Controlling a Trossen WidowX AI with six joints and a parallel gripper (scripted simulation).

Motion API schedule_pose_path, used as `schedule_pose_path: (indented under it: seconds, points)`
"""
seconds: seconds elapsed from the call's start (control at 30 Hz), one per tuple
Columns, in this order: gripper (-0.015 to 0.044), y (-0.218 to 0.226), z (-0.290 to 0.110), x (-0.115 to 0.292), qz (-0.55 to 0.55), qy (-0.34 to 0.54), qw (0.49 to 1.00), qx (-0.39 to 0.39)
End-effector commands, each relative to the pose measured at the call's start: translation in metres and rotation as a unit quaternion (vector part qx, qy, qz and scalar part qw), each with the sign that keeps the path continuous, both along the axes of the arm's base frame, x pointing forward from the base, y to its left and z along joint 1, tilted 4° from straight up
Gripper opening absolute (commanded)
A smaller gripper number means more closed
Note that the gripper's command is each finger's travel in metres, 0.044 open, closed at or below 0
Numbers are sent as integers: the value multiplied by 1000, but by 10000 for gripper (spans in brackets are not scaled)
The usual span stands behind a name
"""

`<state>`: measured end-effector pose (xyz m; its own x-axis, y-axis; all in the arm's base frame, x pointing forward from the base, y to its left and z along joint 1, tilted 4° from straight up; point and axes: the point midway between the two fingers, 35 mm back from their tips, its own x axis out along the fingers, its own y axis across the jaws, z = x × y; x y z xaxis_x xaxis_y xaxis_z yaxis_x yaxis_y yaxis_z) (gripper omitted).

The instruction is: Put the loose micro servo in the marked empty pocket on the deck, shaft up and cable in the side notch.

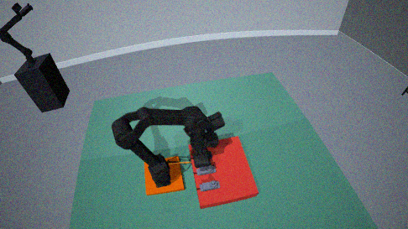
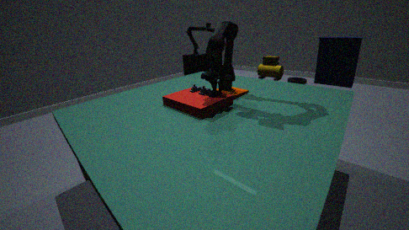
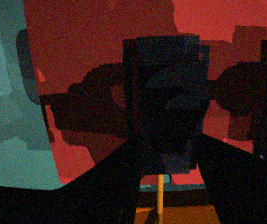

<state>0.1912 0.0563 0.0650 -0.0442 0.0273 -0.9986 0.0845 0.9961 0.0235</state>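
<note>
Dim grey room, green worktop (image 1: 294, 142). Jaws clamp the micro servo (image 1: 206, 169) low over the red deck (image 1: 235, 171); seating unclear. Judged light, rigid, slick plastic: grip body flanks, avoiding ears and cable (image 1: 180, 163).

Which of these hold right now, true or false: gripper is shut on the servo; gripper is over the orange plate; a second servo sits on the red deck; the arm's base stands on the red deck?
1. The gripper is shut on the micro servo. True.
2. The gripper is over the orange plate. False: it is over the red deck.
3. A second servo sits on the red deck. True.
4. The arm's base stands on the red deck. False: it stands on the orange plate.
</note>
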Motion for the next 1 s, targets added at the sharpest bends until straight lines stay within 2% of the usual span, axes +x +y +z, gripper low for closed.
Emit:
schedule_pose_path:
  seconds: [0.0,0.07,0.27,0.4,0.53,0.73,0.97]
  points:
    - [157,0,0,0,-2,0,1000,1]
    - [187,0,0,0,-2,0,1000,1]
    - [187,-2,33,0,-2,0,1000,1]
    - [187,-2,35,1,-2,0,1000,1]
    - [292,-1,42,17,-6,-7,1000,2]
    - [440,-5,73,67,-3,-6,1000,0]
    - [440,-12,95,112,-2,-5,1000,0]
